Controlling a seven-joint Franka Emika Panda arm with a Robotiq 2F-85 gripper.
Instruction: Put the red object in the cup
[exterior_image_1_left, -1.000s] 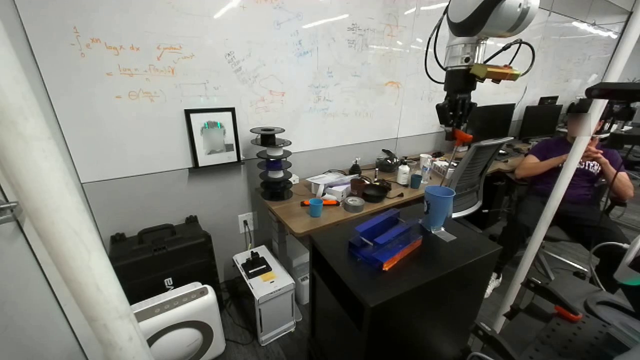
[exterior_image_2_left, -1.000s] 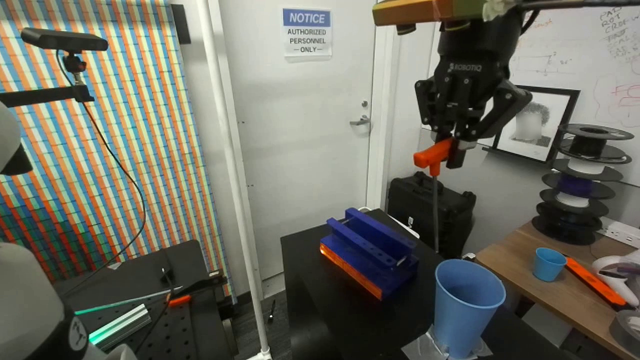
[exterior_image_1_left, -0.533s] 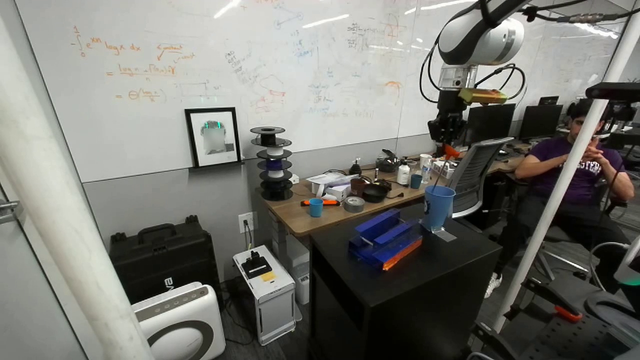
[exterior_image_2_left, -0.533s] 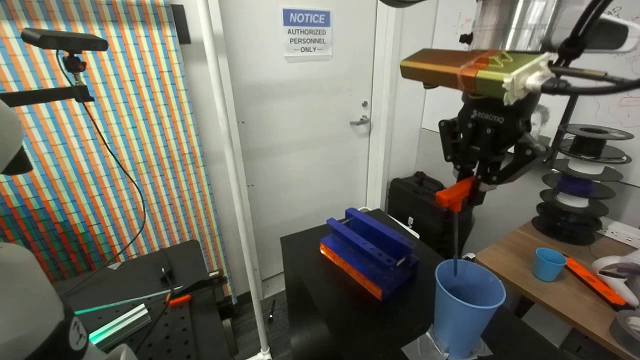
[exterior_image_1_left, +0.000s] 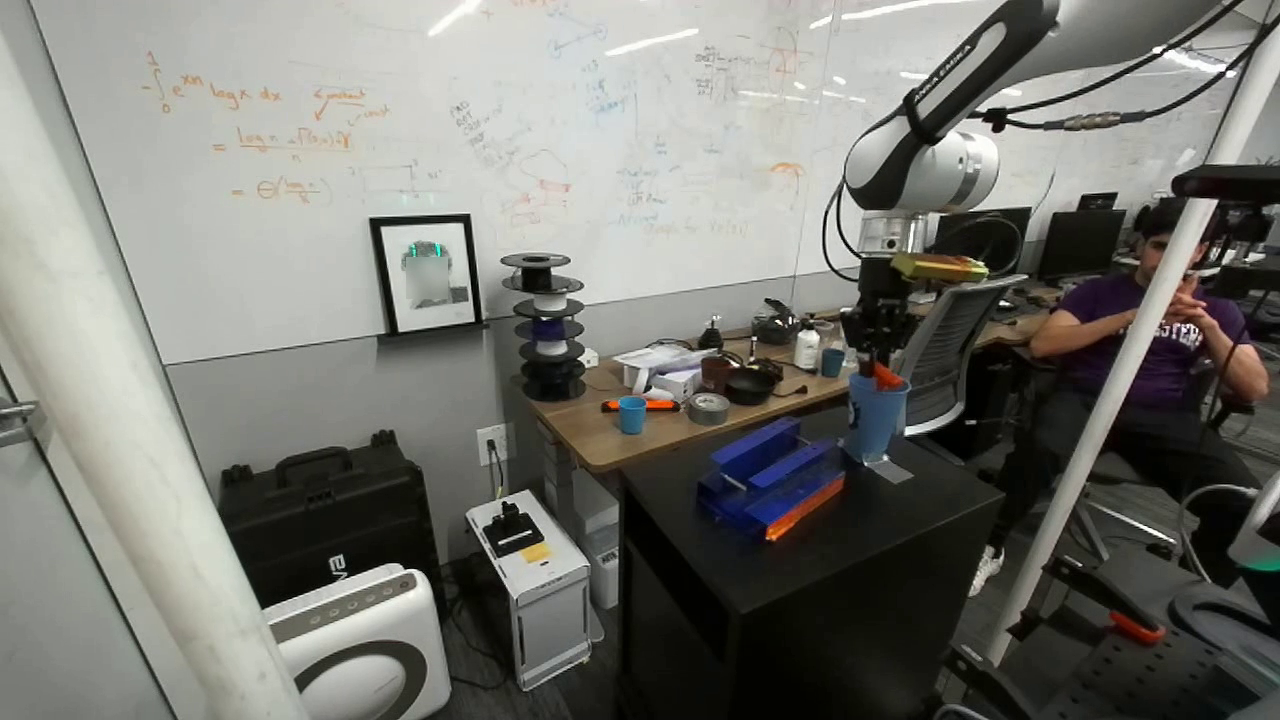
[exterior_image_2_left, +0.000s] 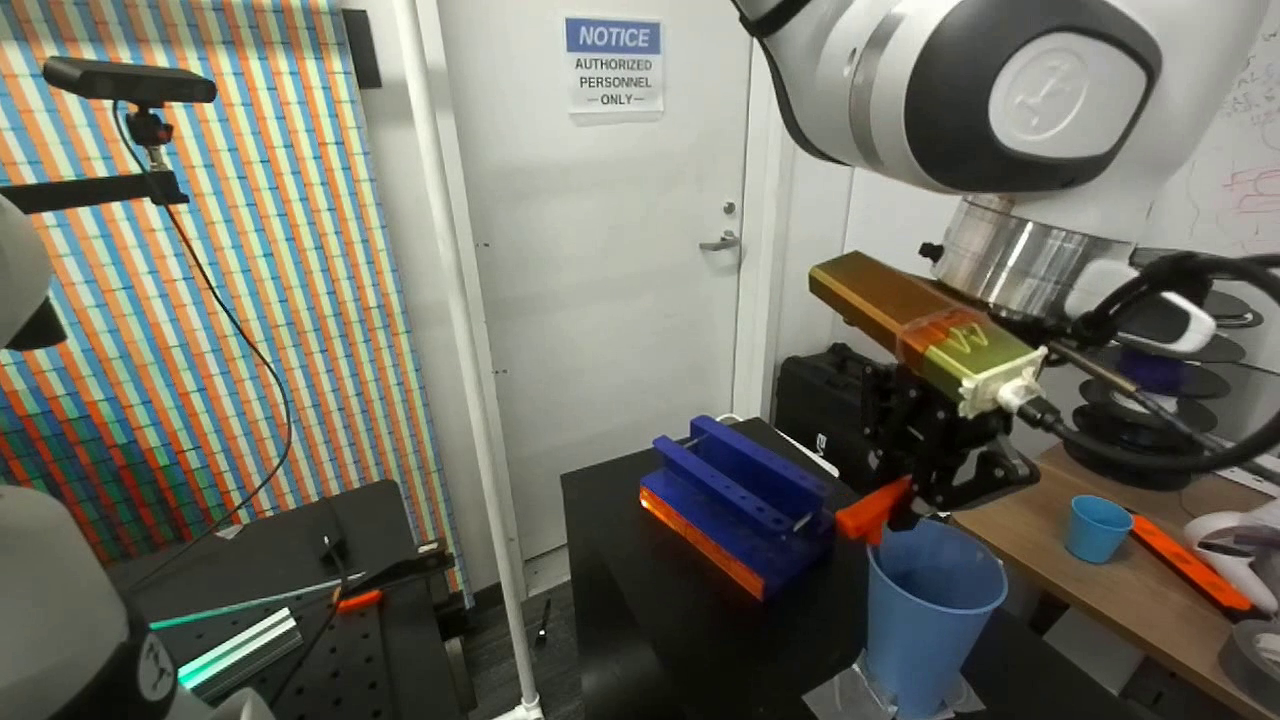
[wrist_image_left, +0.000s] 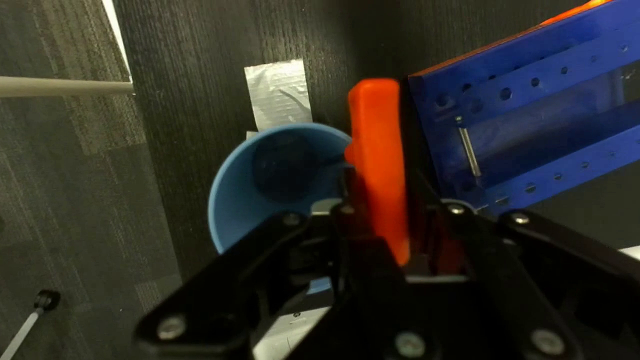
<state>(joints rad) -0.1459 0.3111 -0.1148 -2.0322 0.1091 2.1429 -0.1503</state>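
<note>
The red object is a tool with a red-orange handle (exterior_image_2_left: 862, 518) and, in earlier frames, a thin dark shaft. My gripper (exterior_image_2_left: 905, 503) is opening at one end of the handle, at the level of the cup's rim. The pale-blue cup (exterior_image_2_left: 925, 640) stands upright on the black cabinet, taped at its base. In the wrist view the handle (wrist_image_left: 376, 125) lies over the right side of the cup's rim (wrist_image_left: 214, 200). A dark line at the cup's inner wall looks like the shaft; the rest is hidden. An exterior view also shows the handle (exterior_image_1_left: 888, 378) at the mouth of the cup (exterior_image_1_left: 875, 425).
A blue box-like fixture with an orange side (exterior_image_2_left: 735, 535) sits beside the cup on the black cabinet (exterior_image_1_left: 830, 580). A wooden desk (exterior_image_1_left: 590, 440) behind holds a small blue cup (exterior_image_1_left: 631, 415), tape and clutter. A person in purple (exterior_image_1_left: 1150, 340) sits nearby.
My gripper has moved down with the red object and tilted. The handle has dropped from well above the cup to its rim, and the shaft no longer shows above the cup.
</note>
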